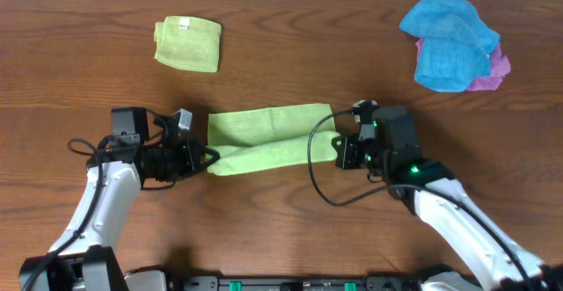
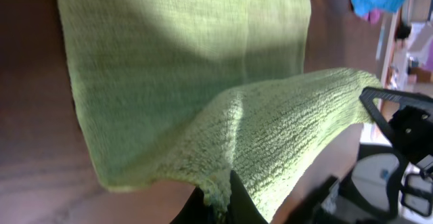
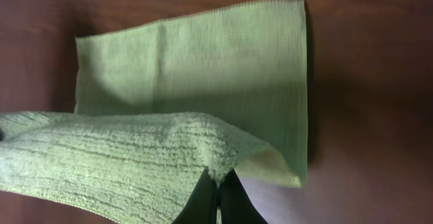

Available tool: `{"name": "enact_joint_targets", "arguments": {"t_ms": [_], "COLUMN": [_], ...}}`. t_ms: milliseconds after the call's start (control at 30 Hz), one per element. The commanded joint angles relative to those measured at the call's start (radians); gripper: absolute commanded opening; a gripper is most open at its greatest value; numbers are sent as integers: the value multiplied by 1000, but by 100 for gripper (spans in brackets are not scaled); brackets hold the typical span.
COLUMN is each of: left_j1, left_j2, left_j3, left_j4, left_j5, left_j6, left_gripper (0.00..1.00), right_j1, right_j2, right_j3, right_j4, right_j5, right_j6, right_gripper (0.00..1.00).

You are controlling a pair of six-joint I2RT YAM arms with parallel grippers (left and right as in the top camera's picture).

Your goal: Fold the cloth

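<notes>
Overhead, you see the cloth [image 1: 268, 137] stretched as a wide band across the middle of the tabletop [image 1: 281, 238], between your two arms. Your left claw [image 1: 209, 157] is at the cloth's left end, pressed together on its near corner. Your right claw [image 1: 337, 146] is at the cloth's right end, pinching the near corner there in the same way. Both wrist views show that near edge raised off the tabletop, hanging between the two claws in a soft sagging fold. The part of the cloth beyond that edge lies flat on the wood. Past the cloth, toward the far left, a folded green cloth with a small white label [image 1: 187, 43] lies well apart from it. Toward the far right of the cloth, also well apart, a crumpled blue cloth [image 1: 449, 40] sits on a pink one [image 1: 497, 73].
</notes>
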Motion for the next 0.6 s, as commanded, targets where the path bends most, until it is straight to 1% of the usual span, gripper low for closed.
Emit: {"name": "enact_joint_targets", "arguments": {"t_ms": [0,100,267,467,567], "left_j1": [3,2,-3,-36,-53], "left_j2": [-8,-8,-3,75,124], "left_j3": [3,3,3,3,3], "left_j4": [48,120,210,377,438], "left_j5": [-71,-135,-227,-242,-246], "left_j6": [-91,-132,-187,-262,-267], "left_gripper": [6,5,6,6,5], "right_j1": [6,6,3,1,1], "right_j2": [52,89,120,159,182], "right_j3": [-2,-2,0,5,6], "right_j4": [58,136,201,257,277], "right_j5": [25,44,112,135,146], "right_j6": [10,16,31,32,32], "right_gripper": [1,1,1,1,1]}}
